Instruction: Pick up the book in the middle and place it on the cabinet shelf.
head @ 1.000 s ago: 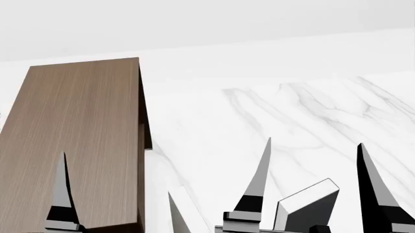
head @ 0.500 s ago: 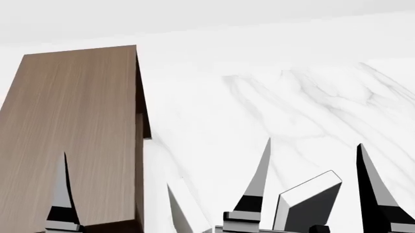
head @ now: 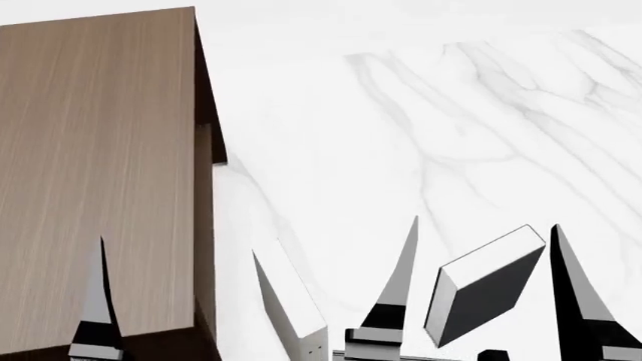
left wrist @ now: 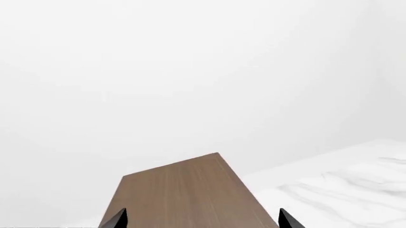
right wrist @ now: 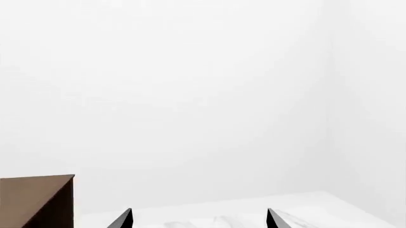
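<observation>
Right gripper (head: 482, 293): fingers spread, not clamping | book (head: 483, 289): standing beyond fingers, no contact, on marble table (head: 422, 135) | left gripper (head: 191, 301): fingers apart, empty | cabinet (head: 95, 165): left of book.

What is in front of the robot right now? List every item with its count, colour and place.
Cabinet: one, brown wood grain with a darker side, left of the head view.
Dark book: one, charcoal cover with white pages, standing, seen beyond the right gripper's fingers.
Pale book: one, whitish, standing, between the cabinet and the dark book.
Marble surface: one, white with grey veins, right of the cabinet.
Left gripper: one, black and grey, open, in front of the cabinet's top.
Right gripper: one, black and grey, open, in front of the marble surface.
</observation>
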### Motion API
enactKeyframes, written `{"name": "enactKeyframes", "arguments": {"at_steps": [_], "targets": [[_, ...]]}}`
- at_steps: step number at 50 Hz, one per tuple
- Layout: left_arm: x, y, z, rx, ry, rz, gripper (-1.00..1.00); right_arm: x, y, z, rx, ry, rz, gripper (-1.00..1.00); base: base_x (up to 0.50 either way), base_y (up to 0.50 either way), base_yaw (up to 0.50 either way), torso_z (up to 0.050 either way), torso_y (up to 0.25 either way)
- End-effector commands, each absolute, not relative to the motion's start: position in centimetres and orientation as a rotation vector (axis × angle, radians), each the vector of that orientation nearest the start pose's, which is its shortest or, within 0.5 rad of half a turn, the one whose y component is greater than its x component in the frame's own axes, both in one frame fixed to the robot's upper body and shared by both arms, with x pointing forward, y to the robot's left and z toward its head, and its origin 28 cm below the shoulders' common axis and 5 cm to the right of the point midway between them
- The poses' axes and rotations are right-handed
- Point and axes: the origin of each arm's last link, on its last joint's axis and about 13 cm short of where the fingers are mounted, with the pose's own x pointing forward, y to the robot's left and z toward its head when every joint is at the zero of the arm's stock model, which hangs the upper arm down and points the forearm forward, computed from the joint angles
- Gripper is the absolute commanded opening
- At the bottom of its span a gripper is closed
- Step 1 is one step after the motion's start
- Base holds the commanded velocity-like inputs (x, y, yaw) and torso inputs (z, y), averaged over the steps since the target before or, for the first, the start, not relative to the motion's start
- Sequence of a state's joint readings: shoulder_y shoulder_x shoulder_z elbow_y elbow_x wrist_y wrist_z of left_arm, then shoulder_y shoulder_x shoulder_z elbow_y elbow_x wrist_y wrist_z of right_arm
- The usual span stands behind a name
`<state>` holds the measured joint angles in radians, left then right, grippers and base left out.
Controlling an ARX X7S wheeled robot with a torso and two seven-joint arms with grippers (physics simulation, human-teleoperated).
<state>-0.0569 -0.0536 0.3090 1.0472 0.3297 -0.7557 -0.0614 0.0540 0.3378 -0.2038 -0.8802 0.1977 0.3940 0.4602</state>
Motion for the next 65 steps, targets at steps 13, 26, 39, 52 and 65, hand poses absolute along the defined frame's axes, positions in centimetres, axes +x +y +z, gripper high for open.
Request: {"name": "enactKeyframes", "arguments": {"at_steps": [13, 26, 39, 52, 65], "targets": [[15.9, 18.1, 17.8, 0.121, -0.393, -0.010, 1.00, 17.4, -9.6, 16.6, -0.031, -0.483, -0.068, 1.00, 0.00, 0.00, 0.00, 0.000, 0.000], [16.0, 18.1, 17.5, 0.089, -0.348, 0.048, 1.00, 17.4, -9.5, 16.5, -0.031, -0.483, -0.067, 1.00, 0.00, 0.00, 0.00, 0.000, 0.000], [16.2, 18.2, 17.4, 0.086, -0.322, 0.110, 1.00, 17.4, -9.6, 16.5, -0.031, -0.482, -0.066, 1.00, 0.00, 0.00, 0.00, 0.000, 0.000], [16.2, 18.3, 17.4, 0.080, -0.316, 0.121, 1.00, 17.4, -9.5, 16.5, -0.032, -0.481, -0.069, 1.00, 0.00, 0.00, 0.00, 0.000, 0.000], [16.3, 18.7, 17.4, 0.069, -0.321, 0.124, 1.00, 18.2, -8.9, 20.4, -0.009, -0.509, -0.110, 1.00, 0.00, 0.00, 0.00, 0.000, 0.000]]}}
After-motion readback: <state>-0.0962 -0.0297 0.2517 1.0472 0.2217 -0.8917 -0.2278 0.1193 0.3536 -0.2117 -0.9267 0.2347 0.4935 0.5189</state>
